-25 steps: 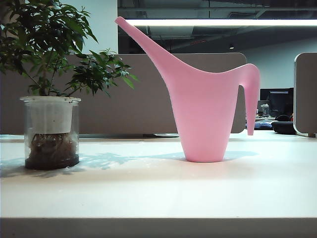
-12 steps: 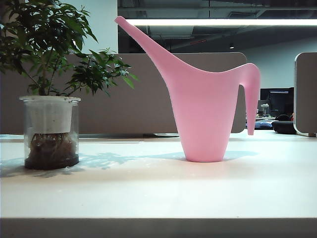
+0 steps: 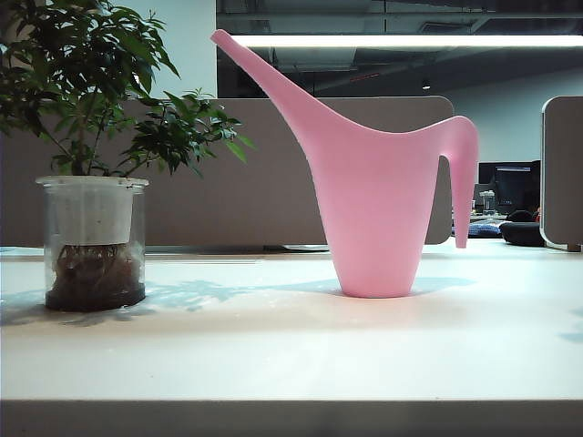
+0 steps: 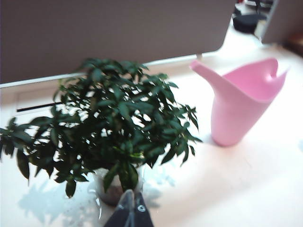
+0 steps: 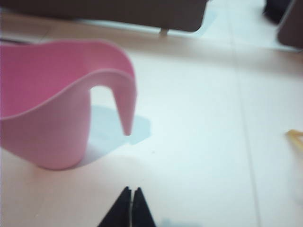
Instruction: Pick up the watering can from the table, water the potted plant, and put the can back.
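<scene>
The pink watering can [image 3: 375, 196] stands upright on the white table [image 3: 273, 350], spout up to the left, handle [image 3: 465, 173] on the right. It also shows in the left wrist view [image 4: 239, 106] and the right wrist view [image 5: 57, 111]. The potted plant [image 3: 94, 155], dark green leaves in a clear jar, stands left of it. My left gripper [image 4: 133, 195] is shut, hovering above the table just in front of the potted plant [image 4: 113, 127]. My right gripper [image 5: 131, 190] is shut, above the table a short way from the can's handle [image 5: 124, 94]. Neither gripper appears in the exterior view.
A grey partition [image 3: 273, 173] runs behind the table. A yellow object [image 5: 296, 137] lies at the edge of the right wrist view. Dark items [image 3: 521, 233] sit on a desk at the back right. A faint shadow [image 3: 574, 335] lies on the table's right edge.
The can and plant have not moved. A faint shadow has appeared on the table at the right edge of the exterior view.
</scene>
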`<state>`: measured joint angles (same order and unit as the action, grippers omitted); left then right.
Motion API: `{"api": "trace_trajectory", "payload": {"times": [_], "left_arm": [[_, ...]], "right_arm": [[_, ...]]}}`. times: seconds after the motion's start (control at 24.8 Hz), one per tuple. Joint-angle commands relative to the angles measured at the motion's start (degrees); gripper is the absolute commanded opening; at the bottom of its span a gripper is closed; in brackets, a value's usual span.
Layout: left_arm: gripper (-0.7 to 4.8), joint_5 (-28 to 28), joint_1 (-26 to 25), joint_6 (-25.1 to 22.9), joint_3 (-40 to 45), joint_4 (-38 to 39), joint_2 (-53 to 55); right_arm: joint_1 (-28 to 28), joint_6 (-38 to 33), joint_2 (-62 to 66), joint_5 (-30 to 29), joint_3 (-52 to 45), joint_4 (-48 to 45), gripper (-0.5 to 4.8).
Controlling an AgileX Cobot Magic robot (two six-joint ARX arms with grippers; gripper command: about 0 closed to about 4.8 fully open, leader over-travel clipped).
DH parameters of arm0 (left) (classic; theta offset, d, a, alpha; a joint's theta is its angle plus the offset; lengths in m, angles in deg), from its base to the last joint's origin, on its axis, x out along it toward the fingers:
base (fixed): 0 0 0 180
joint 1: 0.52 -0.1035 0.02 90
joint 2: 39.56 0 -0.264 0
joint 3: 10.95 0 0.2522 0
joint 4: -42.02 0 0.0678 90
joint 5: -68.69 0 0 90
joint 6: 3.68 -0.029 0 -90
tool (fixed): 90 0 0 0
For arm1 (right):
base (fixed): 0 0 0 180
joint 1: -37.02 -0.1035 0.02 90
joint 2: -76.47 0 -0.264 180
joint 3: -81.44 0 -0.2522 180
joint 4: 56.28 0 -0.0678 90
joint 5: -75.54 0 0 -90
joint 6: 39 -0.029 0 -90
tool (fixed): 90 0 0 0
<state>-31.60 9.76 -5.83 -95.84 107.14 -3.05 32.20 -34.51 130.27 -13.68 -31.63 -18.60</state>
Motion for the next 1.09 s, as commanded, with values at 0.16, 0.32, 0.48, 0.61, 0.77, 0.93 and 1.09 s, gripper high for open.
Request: {"api": "trace_trajectory", "payload": {"times": [0.16, 0.32, 0.48, 0.61, 0.77, 0.93, 1.09], "left_arm": [[-0.05, 0.13, 2.62, -2.34, -0.09, 0.42, 2.47], [-0.05, 0.22, 3.06, -2.36, -0.09, -0.52, 2.8], [-0.05, 0.15, 3.04, -2.36, -0.11, -1.97, 2.78], [-0.05, 0.17, 3.04, -2.36, -0.11, -2.45, 2.78], [-0.05, 0.17, 3.04, -2.38, -0.11, -2.62, 2.78], [-0.05, 0.2, 3.04, -2.38, -0.11, -2.8, 2.78], [-0.05, 0.17, 3.04, -2.36, -0.11, -2.78, 2.78]], "right_arm": [[-0.04, 0.04, 5.33, -7.13, 0.26, -8.0, 0.84], [0.04, 0.11, 12.07, -7.1, 0.24, -12.28, 3.37], [0.04, 0.48, 18.53, -7.32, 0.11, -16.13, 3.38], [0.04, 0.48, 23.15, -7.52, -1.14, -23.02, 3.42], [0.09, 0.46, 30.45, -8.63, -2.47, -34.49, 4.47], [0.09, 0.44, 35.12, -8.0, -2.47, -41.22, 4.33], [0.31, 0.37, 39.1, -8.02, -2.47, -47.25, 4.18]]}}
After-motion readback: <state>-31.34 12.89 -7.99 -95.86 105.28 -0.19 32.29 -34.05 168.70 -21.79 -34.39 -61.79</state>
